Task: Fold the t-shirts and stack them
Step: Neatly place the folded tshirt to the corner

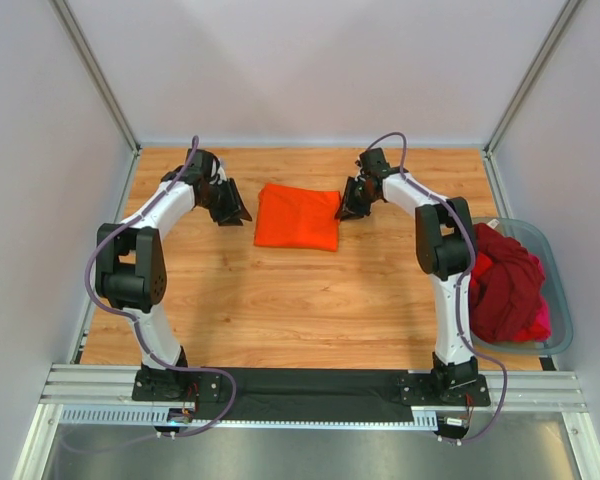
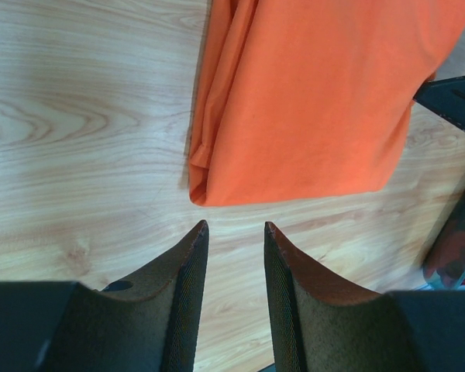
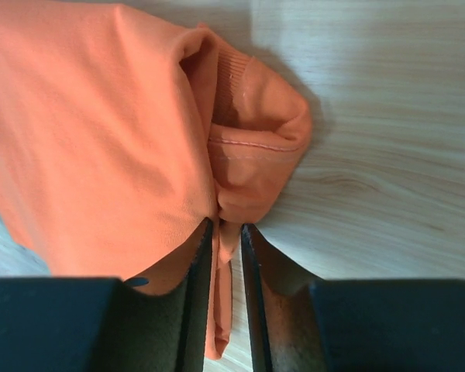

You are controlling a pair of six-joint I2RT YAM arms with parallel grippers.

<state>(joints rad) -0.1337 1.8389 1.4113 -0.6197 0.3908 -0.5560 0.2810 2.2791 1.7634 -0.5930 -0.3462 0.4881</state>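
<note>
A bright orange t-shirt [image 1: 297, 216] lies folded into a rectangle on the wooden table [image 1: 280, 300], toward the back centre. My left gripper [image 1: 235, 215] stands just off the shirt's left edge. In the left wrist view it [image 2: 236, 226] is open, with bare wood between its fingers and the orange t-shirt [image 2: 318, 101] just beyond the tips. My right gripper [image 1: 348, 208] is at the shirt's right edge. In the right wrist view it [image 3: 227, 226] is closing on a fold of the orange t-shirt [image 3: 101, 139] near its ribbed collar. A dark red t-shirt [image 1: 505, 285] and a magenta-pink t-shirt [image 1: 543, 322] lie bundled together.
A grey-blue plastic tub [image 1: 558, 262] at the table's right edge holds the bundled shirts, next to the right arm's upright link. White walls and metal posts enclose the table on three sides. A black strip runs along the near edge between the arm bases.
</note>
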